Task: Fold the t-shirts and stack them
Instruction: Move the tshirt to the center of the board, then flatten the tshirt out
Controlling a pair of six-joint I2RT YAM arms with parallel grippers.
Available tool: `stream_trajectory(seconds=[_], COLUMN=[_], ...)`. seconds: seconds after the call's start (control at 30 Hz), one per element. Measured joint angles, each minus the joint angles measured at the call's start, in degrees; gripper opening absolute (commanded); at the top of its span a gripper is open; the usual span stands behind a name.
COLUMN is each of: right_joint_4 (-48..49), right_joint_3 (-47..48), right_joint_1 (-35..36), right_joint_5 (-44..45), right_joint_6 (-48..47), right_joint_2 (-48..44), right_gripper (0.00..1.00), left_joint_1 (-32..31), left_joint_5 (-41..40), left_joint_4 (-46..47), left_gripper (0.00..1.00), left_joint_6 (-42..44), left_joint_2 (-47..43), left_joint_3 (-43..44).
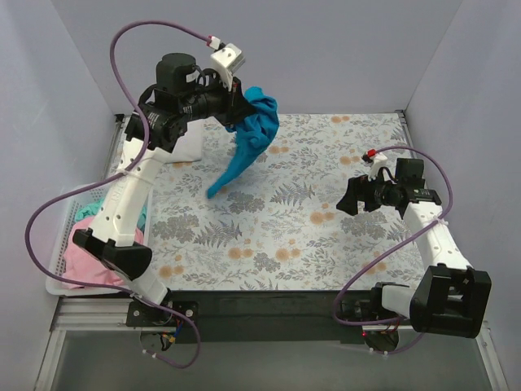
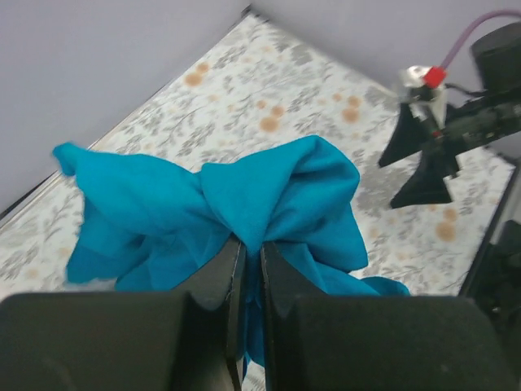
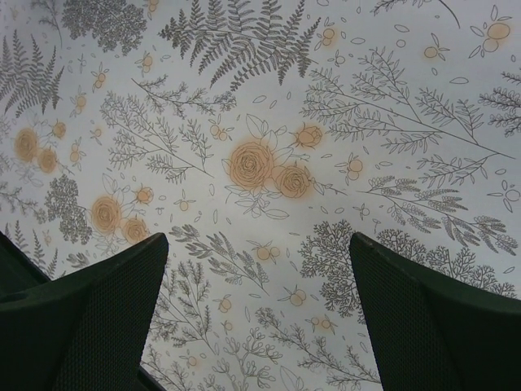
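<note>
The teal-blue t-shirt hangs bunched from my left gripper, which is raised over the far left of the table. The shirt's lowest tip touches the floral cloth near the middle. In the left wrist view the left gripper is shut on a fold of the teal-blue shirt. My right gripper hovers at the right, open and empty, well apart from the shirt. It sees only the tablecloth between its fingers. A white cloth lies behind my left arm.
A white slatted basket stands at the left table edge, holding a pink shirt and a mint green one. The floral tablecloth covers the table. Grey walls enclose the far and side edges.
</note>
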Motion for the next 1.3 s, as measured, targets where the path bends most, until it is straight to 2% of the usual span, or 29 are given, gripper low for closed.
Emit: stream_trajectory(seconds=[0.13, 0.2, 0.23, 0.3, 0.37, 0.4, 0.57, 0.67, 0.7, 0.77, 0.87, 0.93, 0.97, 1.0, 1.1, 1.17, 1.2, 1.27, 1.3], right_joint_4=[-0.31, -1.29, -1.86, -3.08, -4.46, -5.03, -8.31, -10.36, -10.80, -11.96, -12.00, -11.98, -12.00, -11.96, -12.22, -12.22, -12.20, -12.11, -12.00], right_joint_3=[0.02, 0.31, 0.66, 1.40, 2.49, 2.99, 6.43, 7.41, 7.43, 7.41, 7.41, 7.54, 7.78, 7.98, 8.04, 8.04, 8.04, 8.02, 7.91], right_joint_1=[-0.68, -1.14, -1.33, -1.55, -1.68, -1.70, -1.73, -1.55, -1.11, 0.28, 3.02, 4.96, 5.79, 6.56, 9.05, 11.54, 13.44, 17.11, 18.56], right_joint_5=[-0.07, -0.59, -1.01, -1.68, -1.75, -1.64, 0.57, 2.03, 2.73, 4.57, 7.23, 9.31, 10.27, 11.10, 12.59, 13.40, 13.88, 14.64, 14.95], right_joint_6=[-0.72, -1.62, -2.12, -3.30, -4.57, -5.03, -9.51, -12.39, -13.18, -14.53, -15.47, -15.63, -15.65, -15.96, -16.37, -16.55, -16.57, -16.55, -16.74], right_joint_2=[-1.57, -1.99, -1.99, -1.99, -1.92, -1.90, -1.25, 0.00, 0.46, 1.75, 4.50, 7.52, 9.18, 10.64, 12.00, 11.45, 11.17, 11.06, 11.15], right_gripper=[0.98, 0.98, 0.98, 0.98, 0.98, 0.98, 0.98, 0.98, 0.98, 0.98, 0.92, 0.83, 0.73, 0.68, 0.59, 0.63, 0.70, 0.80, 0.81], left_joint_1=[-0.66, 1.38, 3.32, 8.46, 15.34, 17.77, 27.85, 29.03, 28.52, 26.82, 22.69, 19.54, 17.92, 16.44, 11.52, 8.02, 6.32, 3.34, 2.34], left_joint_5=[2.19, 2.84, 3.67, 5.90, 6.29, 5.99, 6.84, 8.66, 9.14, 9.57, 7.87, 6.05, 5.01, 4.07, 1.38, -0.13, -0.81, -1.64, -2.08], left_joint_4=[4.79, 9.62, 11.10, 13.62, 13.05, 13.29, 11.06, 7.13, 6.19, 4.94, 5.42, 5.92, 6.08, 6.19, 7.08, 7.65, 8.24, 9.51, 10.38], left_gripper=[0.00, 0.00, 0.32, 0.63, 0.78, 0.80, 0.82, 0.80, 0.77, 0.75, 0.65, 0.53, 0.49, 0.46, 0.40, 0.41, 0.43, 0.51, 0.53], left_joint_6=[-4.85, -7.41, -8.70, -10.32, -11.13, -10.88, -7.37, -2.47, -0.70, 2.43, 5.16, 5.88, 6.08, 6.56, 7.96, 8.76, 9.14, 9.70, 9.92], left_joint_2=[0.85, -1.53, -3.41, -6.69, -8.46, -8.41, -8.31, -8.72, -9.29, -10.86, -11.80, -10.54, -9.40, -8.24, -6.78, -6.82, -6.80, -6.47, -6.03], left_joint_3=[0.46, -5.05, -9.01, -17.51, -25.55, -28.59, -51.01, -57.96, -59.19, -60.11, -60.13, -60.13, -60.13, -60.15, -61.31, -62.07, -62.31, -62.45, -62.40])
